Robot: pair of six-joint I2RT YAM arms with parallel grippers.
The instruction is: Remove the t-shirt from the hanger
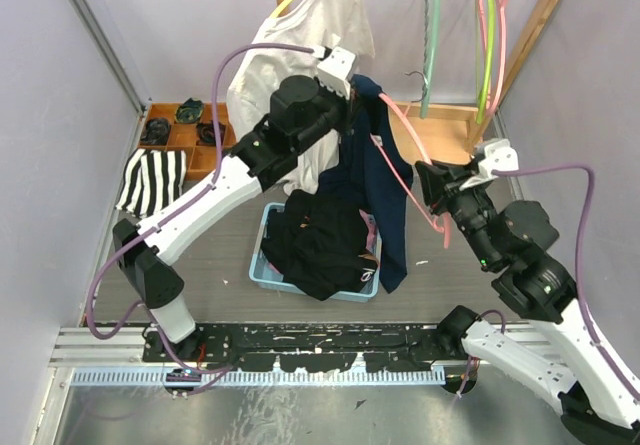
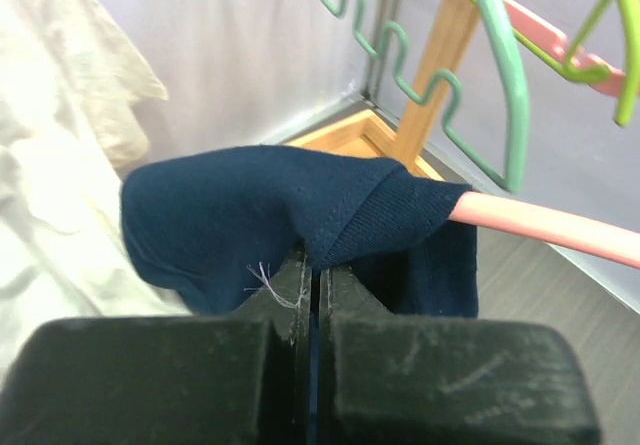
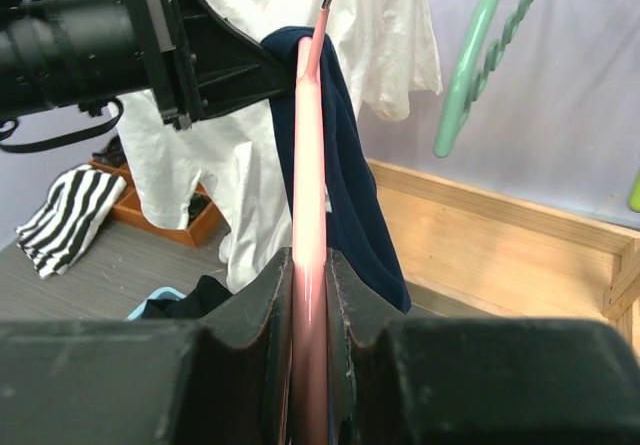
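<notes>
Navy-blue cotton t-shirt (image 1: 388, 200) hangs on a slim pink plastic hanger (image 3: 310, 165) above the middle of the grey table (image 1: 230, 220), its hem dropping past the right rim of a light-blue plastic basket (image 1: 264, 257) full of dark clothes (image 1: 320, 243). The left gripper (image 2: 313, 287) has its jaws pinched tight on the shirt's ribbed edge, where the fabric caps the hanger's end. The right gripper (image 3: 310, 277) clamps the hanger's pink bar between narrow jaws. A white t-shirt (image 1: 300, 40) hangs behind, towards the far edge, and a black-and-white striped cloth (image 1: 150, 180) lies by the left edge.
</notes>
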